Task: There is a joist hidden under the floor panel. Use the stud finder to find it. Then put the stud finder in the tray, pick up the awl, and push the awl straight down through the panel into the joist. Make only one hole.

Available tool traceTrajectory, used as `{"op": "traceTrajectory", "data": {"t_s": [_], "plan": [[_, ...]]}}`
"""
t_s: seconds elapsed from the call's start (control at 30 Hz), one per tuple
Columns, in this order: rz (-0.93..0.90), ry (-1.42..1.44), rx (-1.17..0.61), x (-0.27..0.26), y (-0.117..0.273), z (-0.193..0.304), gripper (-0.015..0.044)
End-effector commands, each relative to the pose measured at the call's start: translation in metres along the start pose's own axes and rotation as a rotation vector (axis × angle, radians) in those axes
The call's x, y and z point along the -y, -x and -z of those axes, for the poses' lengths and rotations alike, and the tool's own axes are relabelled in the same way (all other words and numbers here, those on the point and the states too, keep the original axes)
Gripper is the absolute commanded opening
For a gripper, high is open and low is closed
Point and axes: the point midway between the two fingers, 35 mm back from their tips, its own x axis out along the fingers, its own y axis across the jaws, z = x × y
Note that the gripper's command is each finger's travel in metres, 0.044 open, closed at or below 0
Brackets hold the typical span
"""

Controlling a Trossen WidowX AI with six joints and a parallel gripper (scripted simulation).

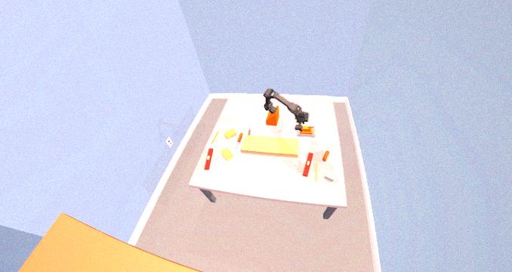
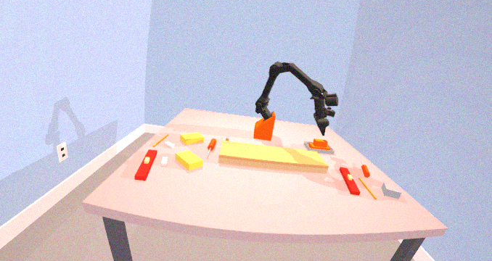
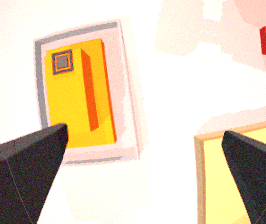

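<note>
The orange stud finder (image 1: 306, 131) (image 2: 320, 143) (image 3: 66, 102) lies inside the grey tray (image 2: 331, 151) (image 3: 41, 85). My gripper (image 1: 298, 128) (image 2: 323, 133) (image 3: 148, 136) is wide open and empty above the tray, with the stud finder toward the left finger in the wrist view. The pale yellow floor panel (image 1: 269, 147) (image 2: 268, 155) lies beside the tray; no joist shows. An orange-handled tool with a thin shaft (image 1: 240, 137) (image 2: 212, 144) lies left of the panel. Another orange handle (image 1: 325, 156) (image 2: 365, 170) lies at the right. I cannot tell which is the awl.
A small red-orange tool (image 1: 249, 131) (image 2: 227, 140) is partly hidden behind the panel. Two yellow blocks (image 2: 191, 138) (image 2: 189, 159) and a red level (image 2: 146, 164) are at the left. Another red level (image 2: 349, 180), a pencil (image 2: 367, 188) and a grey bracket (image 2: 391, 191) are at the right.
</note>
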Motion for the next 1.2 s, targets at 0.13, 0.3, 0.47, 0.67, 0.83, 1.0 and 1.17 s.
{"op": "traceTrajectory", "data": {"t_s": [0.13, 0.3, 0.47, 0.67, 0.83, 1.0, 1.17], "plan": [[0.049, -0.271, 0.033, 0.100, 0.041, 0.082, 0.0440], [0.085, -0.431, 0.026, 0.142, 0.056, 0.148, 0.0440], [0.105, -0.660, 0.017, 0.167, 0.068, 0.223, 0.0440], [0.158, -0.849, -0.049, 0.175, 0.078, 0.320, 0.0440], [0.197, -1.004, -0.134, 0.160, 0.086, 0.401, 0.0440], [0.226, -1.161, -0.249, 0.124, 0.095, 0.476, 0.0440], [0.235, -1.250, -0.328, 0.095, 0.101, 0.513, 0.0440]]}}
